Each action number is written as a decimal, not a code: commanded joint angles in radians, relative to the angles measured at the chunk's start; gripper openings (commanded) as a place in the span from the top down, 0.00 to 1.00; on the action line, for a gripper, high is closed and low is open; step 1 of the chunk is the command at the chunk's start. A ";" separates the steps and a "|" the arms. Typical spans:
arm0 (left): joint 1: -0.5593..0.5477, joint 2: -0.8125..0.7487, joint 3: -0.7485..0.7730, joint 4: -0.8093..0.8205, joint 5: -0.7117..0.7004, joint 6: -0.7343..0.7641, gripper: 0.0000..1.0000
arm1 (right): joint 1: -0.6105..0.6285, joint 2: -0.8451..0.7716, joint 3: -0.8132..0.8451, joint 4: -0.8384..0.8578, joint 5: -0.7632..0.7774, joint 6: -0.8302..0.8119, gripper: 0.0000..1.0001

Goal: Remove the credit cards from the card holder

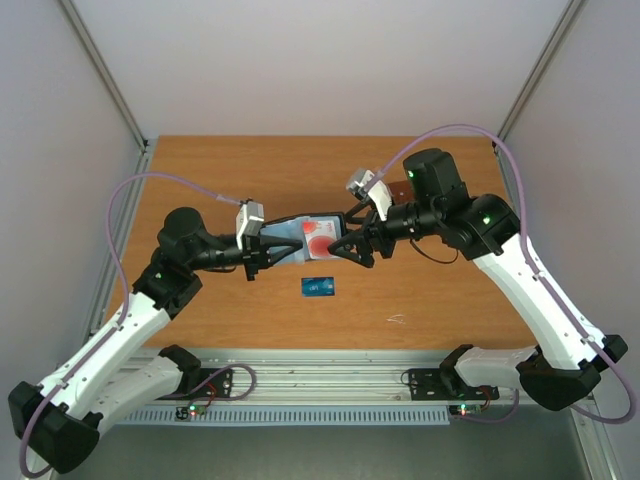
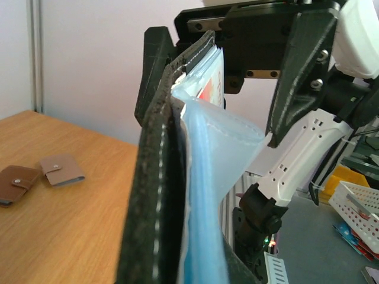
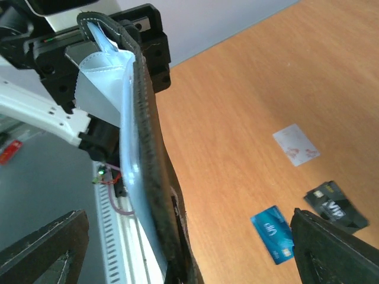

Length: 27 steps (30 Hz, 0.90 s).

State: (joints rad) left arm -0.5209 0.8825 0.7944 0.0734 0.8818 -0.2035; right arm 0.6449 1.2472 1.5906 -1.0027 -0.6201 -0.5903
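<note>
Card holder [image 1: 295, 232] is hanging in the air over the middle of the table [image 1: 200, 170], between the two arms. It is lying open, showing a black stitched outer skin and a light blue lining, with clear pocket sleeves bulging away from it. A white card with a red circle [image 1: 318, 232] is sitting in a pocket toward the end nearer the right arm. Left gripper [image 1: 272, 250] is clamping the holder's left end, jaws pressed together on it. Right gripper [image 1: 343, 245] is standing at the opposite end with its fingers [image 3: 334, 248] spread wide, one to each side of the holder's edge. It is gripping nothing, and I cannot tell whether either finger is touching the holder. A blue card [image 1: 319, 287] is lying flat on the table on the near side of the holder. A black card [image 3: 334, 204] is lying just beside it, and a pale card [image 3: 296, 145] with reddish marks is resting apart from both. A dark brown wallet [image 2: 15, 183] and a tan wallet [image 2: 62, 170] are lying closed, just beside each other. From above, one right finger is covering the near corner of the holder's right end.
</note>
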 commanded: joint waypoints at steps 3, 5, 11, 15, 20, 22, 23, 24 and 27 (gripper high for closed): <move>0.010 -0.031 -0.009 0.077 0.065 0.013 1.00 | -0.025 0.045 0.054 -0.079 -0.254 -0.083 0.32; 0.012 -0.034 -0.013 0.076 0.063 0.016 1.00 | -0.025 0.054 0.055 -0.085 -0.275 -0.077 0.55; 0.016 -0.044 -0.026 0.061 -0.018 0.011 1.00 | -0.027 0.039 0.016 -0.051 -0.279 -0.048 0.99; 0.022 -0.048 -0.040 0.002 -0.308 0.010 0.72 | -0.028 0.011 -0.026 -0.003 -0.238 0.005 0.99; 0.043 -0.036 -0.050 -0.128 -0.788 0.046 0.63 | -0.028 0.029 -0.023 -0.018 0.023 0.140 0.99; 0.058 -0.034 -0.054 -0.164 -0.889 0.085 0.63 | -0.027 0.047 -0.014 -0.050 0.210 0.218 0.99; 0.066 -0.036 -0.057 -0.174 -0.923 0.103 0.62 | -0.027 0.058 -0.008 -0.070 0.299 0.259 0.99; 0.072 -0.038 -0.059 -0.179 -0.934 0.114 0.61 | -0.025 0.072 0.002 -0.095 0.386 0.299 0.99; 0.087 -0.047 -0.057 -0.175 -0.878 0.126 0.61 | 0.022 0.118 0.056 -0.168 0.591 0.370 0.99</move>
State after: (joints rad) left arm -0.4477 0.8471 0.7452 -0.0944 0.1188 -0.1333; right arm 0.6258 1.3144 1.5761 -1.0740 -0.3870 -0.3794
